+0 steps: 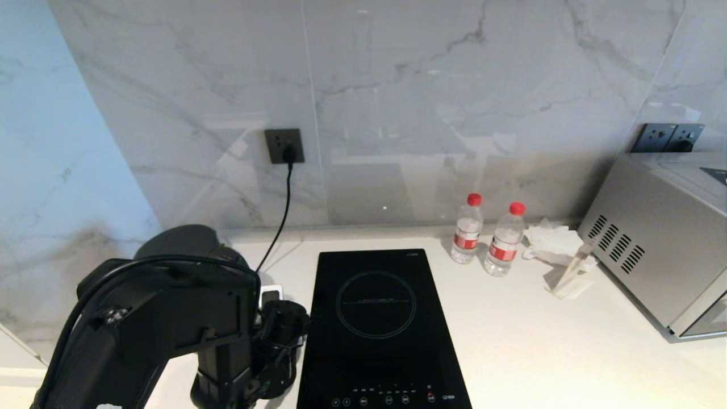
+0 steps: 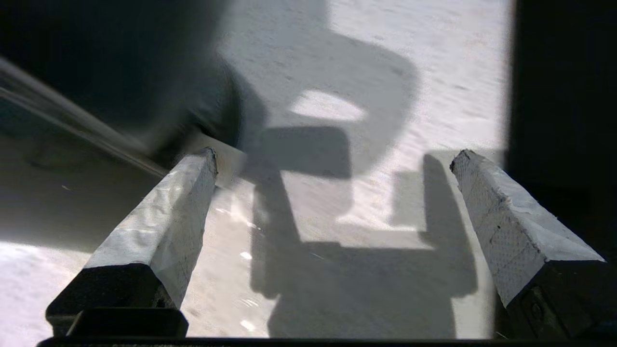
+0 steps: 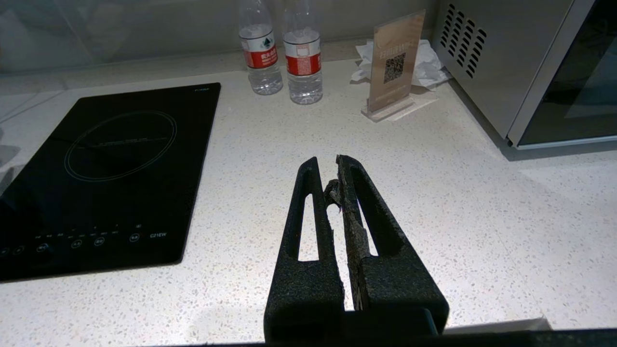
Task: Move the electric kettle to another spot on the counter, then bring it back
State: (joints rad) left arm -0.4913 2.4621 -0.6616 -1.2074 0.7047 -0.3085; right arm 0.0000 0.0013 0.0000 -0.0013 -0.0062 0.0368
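Open counter right of the hob, running up to the microwave; wide lane there. Back right is cluttered: two bottles side by side, crumpled tissue, sign stand just ahead of it, near the microwave. Left of the hob is tight: kettle sits near the left wall, its cord hanging from the wall socket behind it. Left gripper is spread wide over bare counter, kettle's dark body close beside one finger, hob edge beside the other.
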